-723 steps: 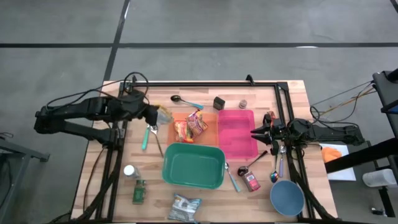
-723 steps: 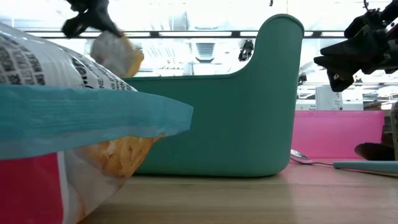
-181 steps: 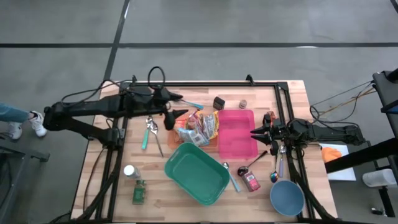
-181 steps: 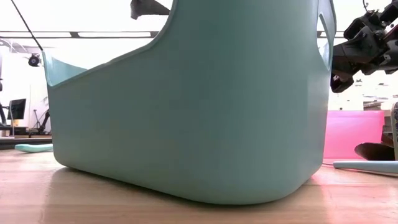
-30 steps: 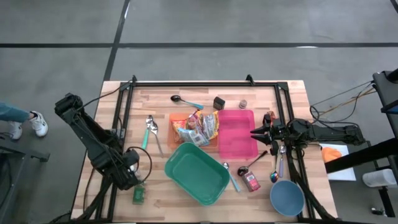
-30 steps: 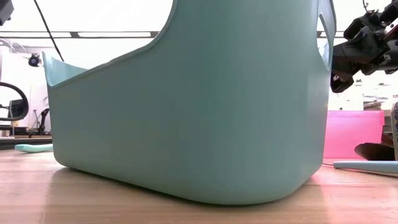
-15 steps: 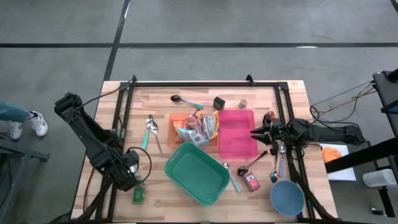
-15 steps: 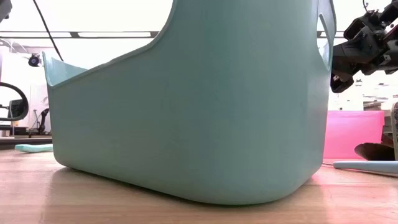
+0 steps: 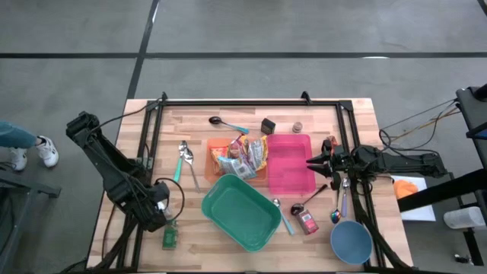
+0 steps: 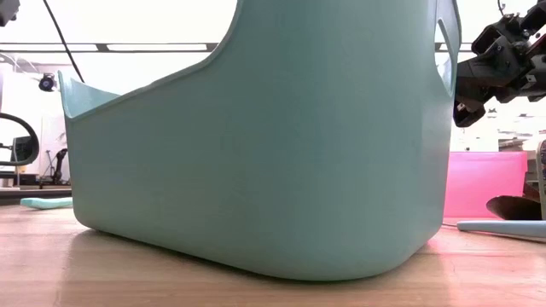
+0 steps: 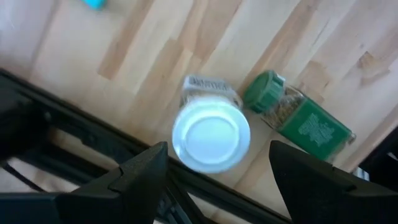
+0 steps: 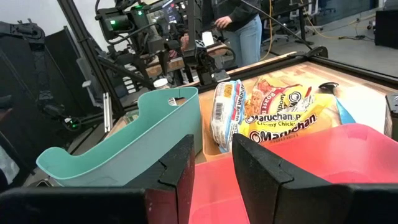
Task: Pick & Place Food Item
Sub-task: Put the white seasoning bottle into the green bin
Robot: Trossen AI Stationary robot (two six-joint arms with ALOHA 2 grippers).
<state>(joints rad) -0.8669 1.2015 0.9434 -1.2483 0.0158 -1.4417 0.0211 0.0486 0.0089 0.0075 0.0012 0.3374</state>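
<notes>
Wooden table [image 9: 358, 114] — left gripper [image 11: 214, 174], jaws spread and empty, hangs directly over an upright white-capped jar [image 11: 210, 137] at the table's left front edge; right gripper [image 9: 313, 161] waits empty, jaws partly parted, beside the pink tray [image 9: 289, 161].

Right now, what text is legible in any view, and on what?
"Maruchan": ramen packet in the orange tray, printed twice.
"Creamy Chick…": same packet, cut off.
Barcode on the upright packet: digits too small to read.
Green spice jar label: blurred.
White-capped jar label: blurred.
</notes>
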